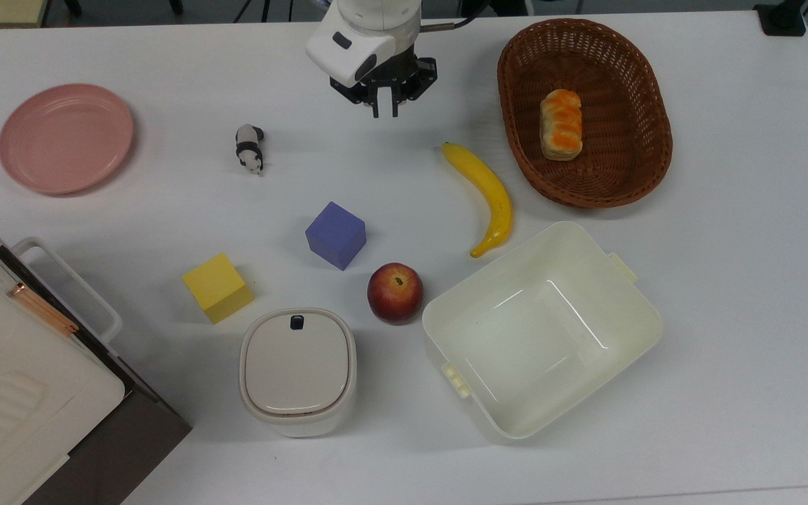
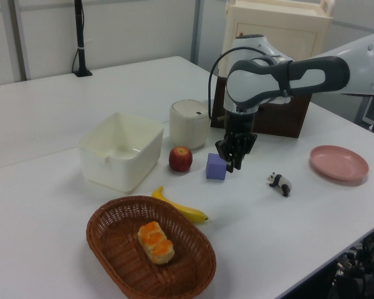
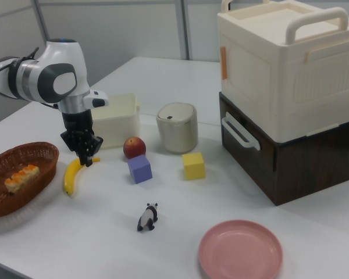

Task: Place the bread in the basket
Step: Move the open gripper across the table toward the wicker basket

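The bread (image 1: 562, 125) (image 2: 154, 243) (image 3: 22, 176), a small loaf with an orange glazed top, lies inside the reddish-brown wicker basket (image 1: 628, 172) (image 2: 112, 258) (image 3: 11, 200). My gripper (image 1: 384, 112) (image 2: 235, 167) (image 3: 88, 163) hangs over the bare table, well off to the top view's left of the basket and just above the banana's upper tip. Its fingers are partly open with nothing between them.
A yellow banana (image 1: 489, 200) lies between gripper and basket. A purple cube (image 1: 336, 235), apple (image 1: 395, 292), yellow cube (image 1: 218, 287), lidded canister (image 1: 297, 370) and cream tub (image 1: 628, 294) fill the middle. A panda figure (image 1: 250, 149) and pink plate (image 1: 66, 137) sit left.
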{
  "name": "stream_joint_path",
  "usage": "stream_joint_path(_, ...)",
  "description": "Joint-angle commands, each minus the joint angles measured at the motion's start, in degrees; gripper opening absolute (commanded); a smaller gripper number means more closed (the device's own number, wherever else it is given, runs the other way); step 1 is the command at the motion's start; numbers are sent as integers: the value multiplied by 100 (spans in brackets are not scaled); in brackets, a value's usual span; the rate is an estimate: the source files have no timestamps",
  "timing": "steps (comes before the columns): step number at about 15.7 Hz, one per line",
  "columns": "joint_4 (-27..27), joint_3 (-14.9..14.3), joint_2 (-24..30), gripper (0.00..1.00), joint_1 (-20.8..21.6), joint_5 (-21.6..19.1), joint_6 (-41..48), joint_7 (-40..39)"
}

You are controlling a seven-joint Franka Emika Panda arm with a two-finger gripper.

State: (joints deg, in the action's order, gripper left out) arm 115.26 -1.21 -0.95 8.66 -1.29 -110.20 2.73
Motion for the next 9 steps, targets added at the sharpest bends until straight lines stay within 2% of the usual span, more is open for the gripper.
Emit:
stream_joint_path(1,67,-20,122,13,119,85,-72,297)
stream_joint_path(9,-108,884,104,16,206,252,-81,1228)
